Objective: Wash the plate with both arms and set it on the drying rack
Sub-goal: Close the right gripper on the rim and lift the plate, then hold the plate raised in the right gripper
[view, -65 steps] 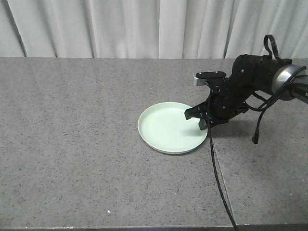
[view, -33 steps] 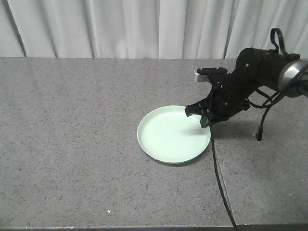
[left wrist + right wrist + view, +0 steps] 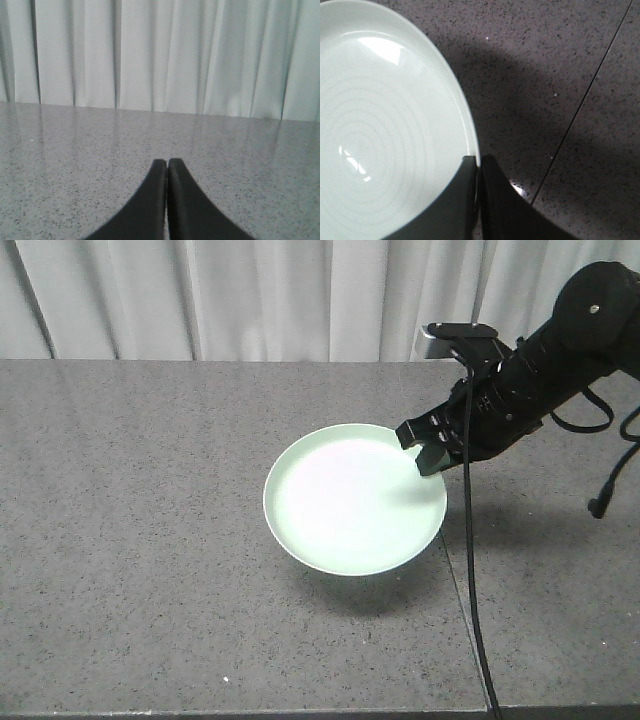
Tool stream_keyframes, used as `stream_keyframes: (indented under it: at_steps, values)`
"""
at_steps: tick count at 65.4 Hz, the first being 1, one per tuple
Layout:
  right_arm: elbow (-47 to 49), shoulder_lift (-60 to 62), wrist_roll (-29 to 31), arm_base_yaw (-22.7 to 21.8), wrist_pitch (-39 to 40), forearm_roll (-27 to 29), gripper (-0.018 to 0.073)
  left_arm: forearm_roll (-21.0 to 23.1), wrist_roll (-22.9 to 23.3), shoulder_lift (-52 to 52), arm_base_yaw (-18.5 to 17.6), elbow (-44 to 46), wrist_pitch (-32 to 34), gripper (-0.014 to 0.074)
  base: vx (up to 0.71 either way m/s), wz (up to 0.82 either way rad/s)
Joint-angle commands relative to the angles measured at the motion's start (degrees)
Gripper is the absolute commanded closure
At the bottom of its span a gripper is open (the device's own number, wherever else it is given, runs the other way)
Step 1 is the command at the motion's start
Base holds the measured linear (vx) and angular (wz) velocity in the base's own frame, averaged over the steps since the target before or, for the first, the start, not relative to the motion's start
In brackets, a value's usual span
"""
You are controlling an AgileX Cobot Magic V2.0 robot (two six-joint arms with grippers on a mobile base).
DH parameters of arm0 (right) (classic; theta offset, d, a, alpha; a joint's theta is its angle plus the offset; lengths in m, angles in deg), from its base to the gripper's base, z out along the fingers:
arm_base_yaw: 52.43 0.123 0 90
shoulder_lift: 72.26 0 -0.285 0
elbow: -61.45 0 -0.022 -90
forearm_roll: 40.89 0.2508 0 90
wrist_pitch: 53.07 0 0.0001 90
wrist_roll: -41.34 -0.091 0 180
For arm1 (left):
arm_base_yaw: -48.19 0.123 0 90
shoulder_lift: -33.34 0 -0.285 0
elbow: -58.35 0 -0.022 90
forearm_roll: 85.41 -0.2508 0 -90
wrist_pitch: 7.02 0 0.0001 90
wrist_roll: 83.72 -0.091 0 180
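Observation:
The pale mint-green plate (image 3: 350,500) hangs above the grey counter, casting a shadow beneath it. My right gripper (image 3: 424,448) is shut on its right rim, one finger over the plate and one under. In the right wrist view the plate (image 3: 385,125) fills the left side and the rim runs between the closed fingers of the right gripper (image 3: 478,165). My left gripper (image 3: 167,165) shows only in the left wrist view, shut with nothing between its fingers, low over bare counter. The drying rack is out of view.
A grey speckled counter (image 3: 150,490) spans the scene, with a seam (image 3: 455,590) running front to back under the plate's right edge. White curtains (image 3: 250,300) hang behind. A black cable (image 3: 468,570) dangles from the right arm to the front edge.
The right gripper has lifted the plate off the counter and raised it, moving up and slightly toward the front; the plate now appears larger and tilted, with a shadow below.

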Motion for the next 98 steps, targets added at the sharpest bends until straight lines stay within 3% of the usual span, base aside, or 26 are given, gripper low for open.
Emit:
stream_keyframes:
  at_steps: [1,19,38,98]
  values:
    - [-3.58,6.38,3.01,-0.11,3.22,3.99,0.0561,0.14,0.50,0.85,-0.19,1.23,4.48,0.0603,0.00,0.00]
    - [-18.82,17.01,9.40,-0.11,6.01,11.17,0.0561,0.14,0.50,0.85,-0.19,1.23,4.48,0.0603,0.00,0.00]
    - [-26.20,26.03,12.42,-0.11,5.44,15.59,0.0561,0.14,0.50,0.85,-0.19,1.23,4.48,0.0603,0.00,0.00]
    - [-26.64,29.16,12.01,-0.17,3.52,16.66,0.0561,0.14,0.50,0.85,-0.19,1.23,4.48,0.0603,0.00,0.00]
